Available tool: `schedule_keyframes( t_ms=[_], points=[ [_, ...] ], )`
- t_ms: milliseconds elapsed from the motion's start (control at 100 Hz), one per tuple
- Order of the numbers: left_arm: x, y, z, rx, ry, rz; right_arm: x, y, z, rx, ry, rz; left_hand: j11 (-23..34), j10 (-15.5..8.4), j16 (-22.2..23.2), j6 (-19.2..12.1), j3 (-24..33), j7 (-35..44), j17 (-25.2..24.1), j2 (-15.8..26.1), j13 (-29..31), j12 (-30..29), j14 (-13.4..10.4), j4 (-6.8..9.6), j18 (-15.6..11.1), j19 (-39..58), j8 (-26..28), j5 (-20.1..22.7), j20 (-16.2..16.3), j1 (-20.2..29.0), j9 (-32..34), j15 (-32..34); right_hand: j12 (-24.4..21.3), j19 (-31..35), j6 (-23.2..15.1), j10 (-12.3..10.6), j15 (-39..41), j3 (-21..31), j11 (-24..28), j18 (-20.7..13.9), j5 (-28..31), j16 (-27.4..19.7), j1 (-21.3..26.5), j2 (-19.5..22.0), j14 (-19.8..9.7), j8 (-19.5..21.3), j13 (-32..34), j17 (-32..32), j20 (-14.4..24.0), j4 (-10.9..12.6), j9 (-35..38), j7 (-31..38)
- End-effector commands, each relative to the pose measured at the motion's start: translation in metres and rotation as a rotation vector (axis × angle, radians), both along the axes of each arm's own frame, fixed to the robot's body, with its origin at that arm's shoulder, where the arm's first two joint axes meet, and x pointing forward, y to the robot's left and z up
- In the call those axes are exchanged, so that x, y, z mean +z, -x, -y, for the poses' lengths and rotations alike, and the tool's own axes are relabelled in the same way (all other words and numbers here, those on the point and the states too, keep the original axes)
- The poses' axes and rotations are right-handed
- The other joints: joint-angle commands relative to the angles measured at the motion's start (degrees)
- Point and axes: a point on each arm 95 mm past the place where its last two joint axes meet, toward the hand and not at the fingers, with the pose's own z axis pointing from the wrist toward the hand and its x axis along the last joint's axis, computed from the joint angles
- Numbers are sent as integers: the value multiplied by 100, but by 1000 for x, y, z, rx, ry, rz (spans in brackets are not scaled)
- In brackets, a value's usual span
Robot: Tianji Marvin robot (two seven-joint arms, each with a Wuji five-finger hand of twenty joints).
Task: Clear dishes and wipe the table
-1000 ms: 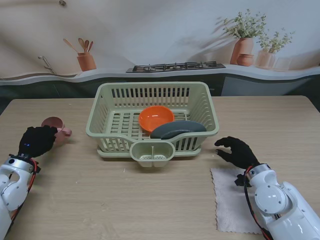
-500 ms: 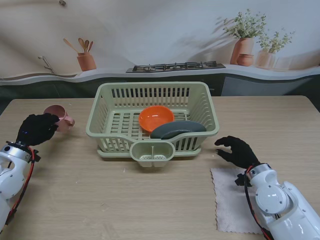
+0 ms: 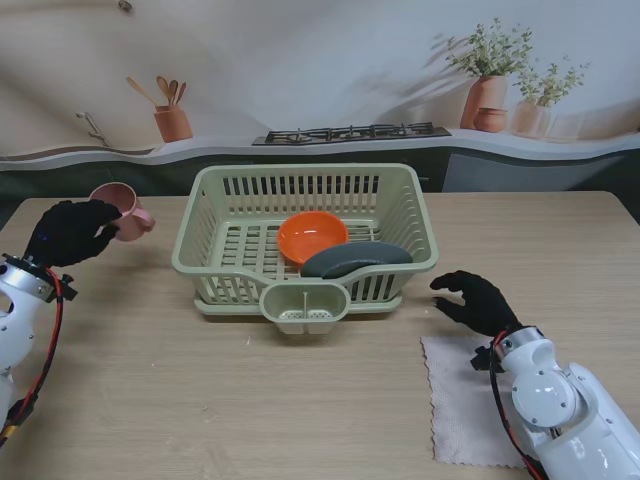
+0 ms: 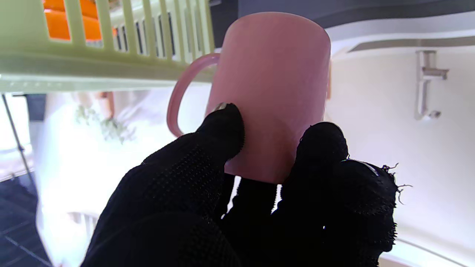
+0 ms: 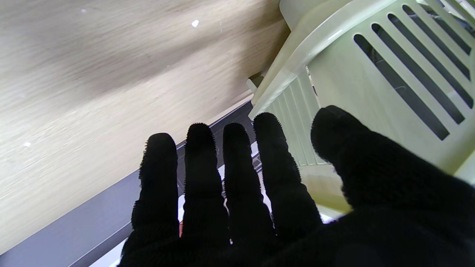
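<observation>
My left hand [image 3: 70, 232] is shut on a pink mug [image 3: 122, 210], held off the table to the left of the pale green dish rack [image 3: 210, 262]. The left wrist view shows black fingers [image 4: 219, 137] pressed on the mug [image 4: 274, 85], its handle toward the rack [image 4: 92, 63]. An orange bowl [image 3: 312, 235] and a dark grey plate [image 3: 355, 258] lie inside the rack. My right hand [image 3: 475, 302] hovers open just right of the rack, at the far edge of a beige cloth [image 3: 465, 410]. Its fingers [image 5: 200, 178] are spread beside the rack wall [image 5: 371, 85].
A small cutlery holder [image 3: 304, 306] hangs on the rack's near side. The wooden table [image 3: 250, 400] stretches toward me between the arms. A counter with a utensil pot [image 3: 172, 120], a stove and potted plants [image 3: 490, 85] runs behind the table.
My left hand has lifted the pink mug off the table and carried it up and away from me. The right hand has stayed in place.
</observation>
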Motion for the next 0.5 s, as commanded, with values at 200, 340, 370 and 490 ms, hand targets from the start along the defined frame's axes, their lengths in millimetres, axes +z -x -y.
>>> schedule_keyframes(
  t_ms=[200,340,370,490],
  points=[
    [39,-6,18,-84,5,36,-1,2,-1,10,1,-7,760,561,142,-409,658,778,172,240,155,173,183,94,-156,379,224,142,45,406,380,145,-82,-3,8,-26,-146,89,-105,80,40,3,-129,-35,-32,10,27,-56,51,194,90,-34],
    [54,-11,31,-123,21,21,-1,2,-1,10,1,-8,763,565,146,-383,654,767,177,250,162,168,168,94,-173,393,213,137,30,405,379,144,-82,-1,6,-34,-145,90,-105,77,43,4,-126,-37,-39,12,34,-52,52,195,91,-33],
    [57,-12,34,-132,25,17,-1,2,-1,9,1,-8,766,550,147,-368,652,761,177,252,162,168,167,95,-176,396,211,134,27,409,377,144,-82,-1,6,-32,-146,89,-105,79,40,4,-128,-38,-42,12,31,-53,52,194,94,-34],
    [68,-19,50,-157,38,-8,-1,2,-1,8,1,-7,766,551,149,-370,644,758,176,254,163,164,166,96,-178,401,212,130,17,407,378,143,-82,-1,7,-26,-145,85,-105,89,43,4,-126,-37,-41,13,33,-55,52,194,92,-35]
  ],
)
